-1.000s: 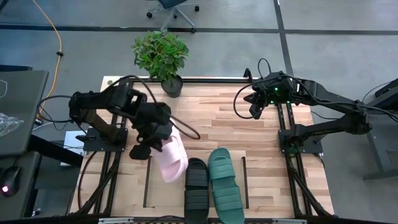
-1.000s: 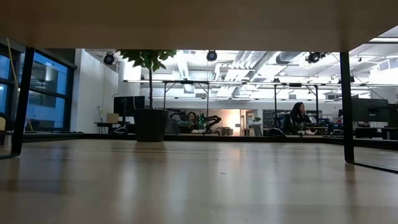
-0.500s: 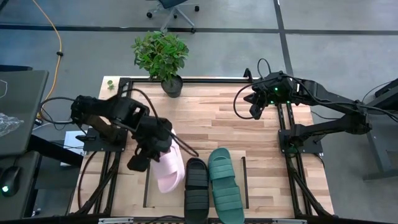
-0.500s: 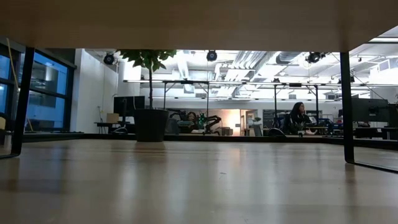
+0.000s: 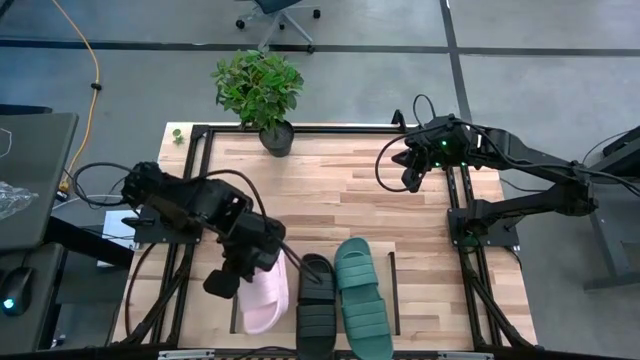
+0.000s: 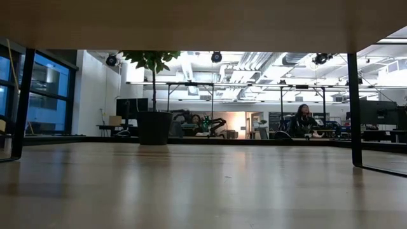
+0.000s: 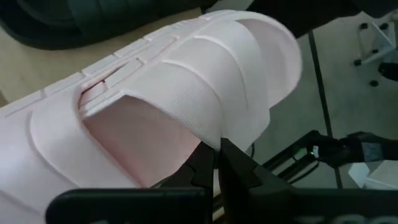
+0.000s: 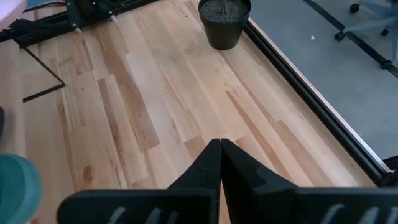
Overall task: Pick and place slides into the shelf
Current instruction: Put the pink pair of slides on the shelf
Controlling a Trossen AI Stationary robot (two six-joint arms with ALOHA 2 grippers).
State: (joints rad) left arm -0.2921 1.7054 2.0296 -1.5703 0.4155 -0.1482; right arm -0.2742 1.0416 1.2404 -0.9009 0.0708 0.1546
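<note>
The pale pink slide [image 5: 266, 297] lies lengthwise at the left of the shelf [image 5: 272, 335], beside the black slide [image 5: 316, 296]. The teal-green slide [image 5: 360, 291] sits to the right of the black one, both flat on the light-wood panel between the thin black rails [image 5: 392, 290]. My left gripper [image 5: 250, 262] is over the pink slide's far end, shut on it. In the left wrist view the pink slide [image 7: 155, 106] fills much of the picture. My right gripper [image 8: 219, 155] is shut and waits high near the table's far right [image 5: 413, 168]. My left gripper holds the pink slide by its ribbed strap, pinched between the two fingers at the strap's edge [image 7: 210, 135]. The fingers come from above, slanting from the table's left. Whether the sole rests on the shelf or hangs just clear, I cannot tell.
A potted plant [image 5: 262, 95] stands at the far edge, its pot [image 8: 224, 22] also in the right wrist view. A black outer frame [image 5: 200, 135] runs around the table. Bare wood [image 5: 350, 195] lies between the arms. The low view shows the tabletop [image 6: 203, 184], the shelf's underside and legs, the plant and the room.
My left gripper has moved toward the near edge, staying shut on the pink slide. The slide travelled with it and turned from a slant to lie nearly parallel with the black slide, close at its left.
</note>
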